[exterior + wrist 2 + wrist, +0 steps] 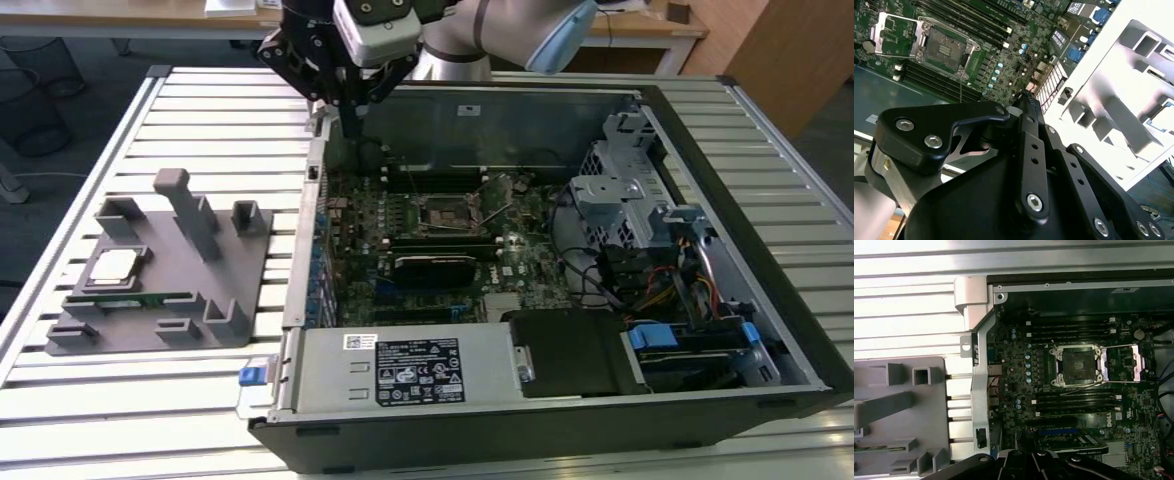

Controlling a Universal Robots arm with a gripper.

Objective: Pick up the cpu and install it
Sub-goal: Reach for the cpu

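Observation:
The cpu [114,268], a small silver square, lies flat on the grey plastic tray [160,335] at the exterior view's left, outside the computer case. My gripper [351,128] hangs over the far left corner of the open case [534,420], well away from the cpu, shut with nothing in it. Its black linkages run up to the joined tip of the gripper [1026,100] in the second wrist view. The motherboard's cpu socket [447,212] [944,47] [1076,365] is bare, and its metal load plate [1124,362] is flipped open beside it.
A long green memory stick [127,298] lies on the tray just in front of the cpu, among upright grey blocks [187,205]. Memory slots [1074,402] flank the socket. Drive cages and cables [641,220] fill the case's right side, and a power supply [400,365] its front.

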